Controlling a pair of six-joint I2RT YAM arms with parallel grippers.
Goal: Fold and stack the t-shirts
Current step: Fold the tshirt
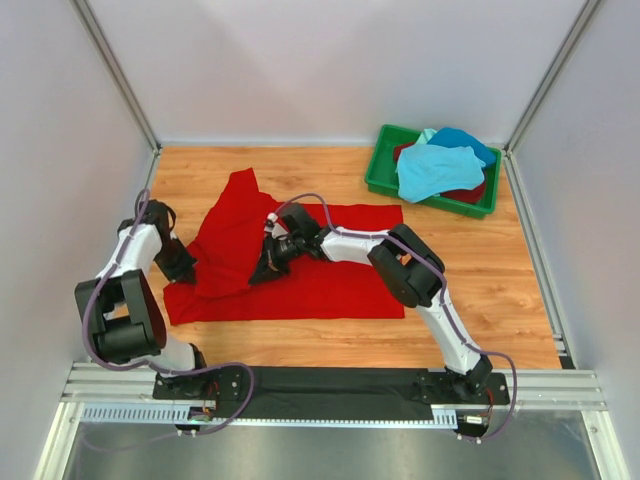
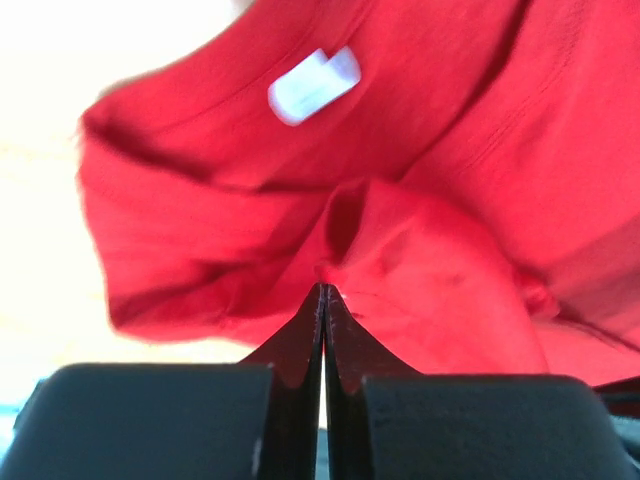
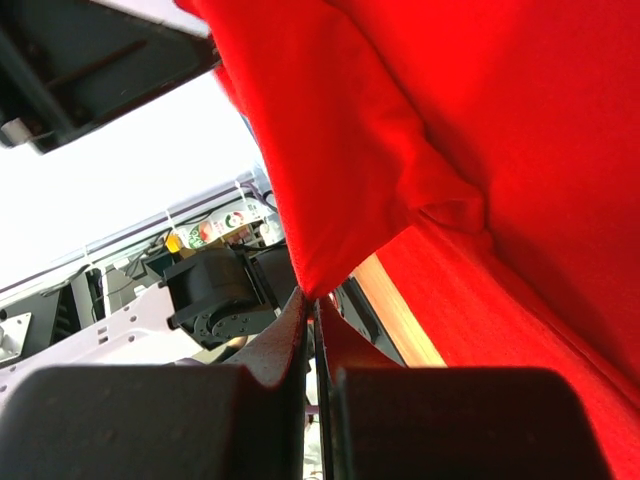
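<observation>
Clamping red t-shirt (image 1: 320, 282): left gripper (image 2: 323, 292) and right gripper (image 3: 312, 298); white neck label (image 2: 313, 85) unreadable.

Bright red t-shirt (image 1: 320, 285) half-folded on the desk (image 1: 250, 170); three more heaped in a green bin (image 1: 378, 182).
Near part spread flat, left part bunched and doubled over, white neck label (image 2: 313, 85) showing; cloth folds pinched in the closed left tool (image 2: 322, 292) and right tool (image 3: 312, 298). Light turquoise t-shirt (image 1: 435, 170) crumpled on top, blue t-shirt (image 1: 465, 140) behind, dark red t-shirt (image 1: 472, 193) beneath.
</observation>
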